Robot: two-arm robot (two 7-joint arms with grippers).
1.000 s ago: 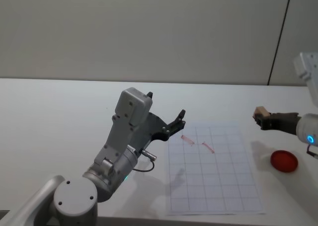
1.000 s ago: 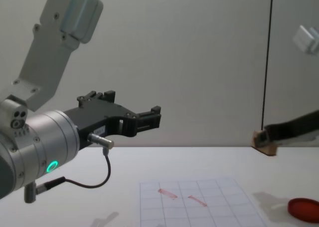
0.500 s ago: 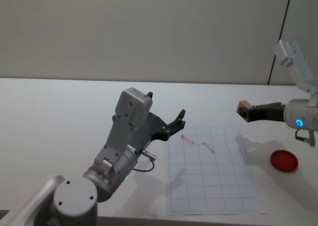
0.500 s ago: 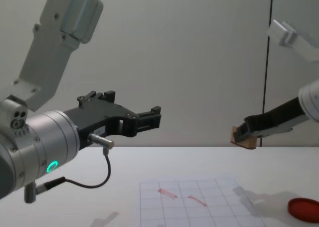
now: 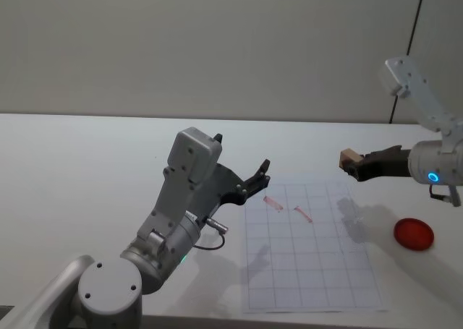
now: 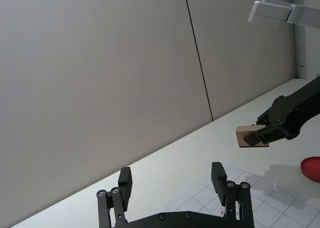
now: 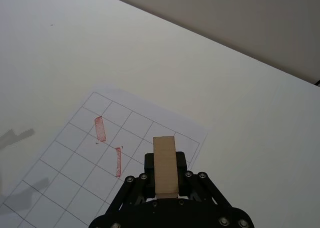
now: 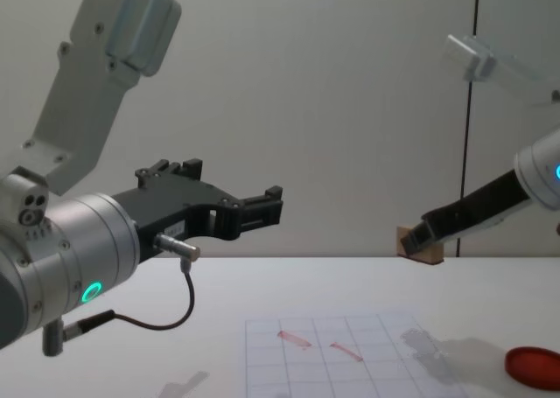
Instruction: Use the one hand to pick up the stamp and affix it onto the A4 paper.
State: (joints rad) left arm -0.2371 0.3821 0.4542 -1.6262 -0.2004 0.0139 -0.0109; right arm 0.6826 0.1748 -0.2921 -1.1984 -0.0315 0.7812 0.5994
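The stamp (image 5: 349, 157), a small tan wooden block, hangs in the air over the far right corner of the A4 paper (image 5: 311, 257). My right gripper (image 5: 353, 163) is shut on it, reaching in from the right on a black forearm with a blue-lit ring. In the right wrist view the stamp (image 7: 164, 164) sits upright between the jaws, with the gridded paper (image 7: 65, 173) below. Two slanted red marks (image 5: 288, 208) lie on the sheet's far half. My left gripper (image 5: 262, 171) is raised left of the paper, open and holding nothing.
A flat red round ink pad (image 5: 414, 233) lies on the white table (image 5: 87, 170) to the right of the paper. The bulky left arm (image 5: 181, 206) with its green-lit ring stands close to the sheet's left edge. A grey wall rises behind the table.
My right gripper has carried the stamp leftward, from above the ink pad side to over the paper's far right corner. The left arm has not moved.
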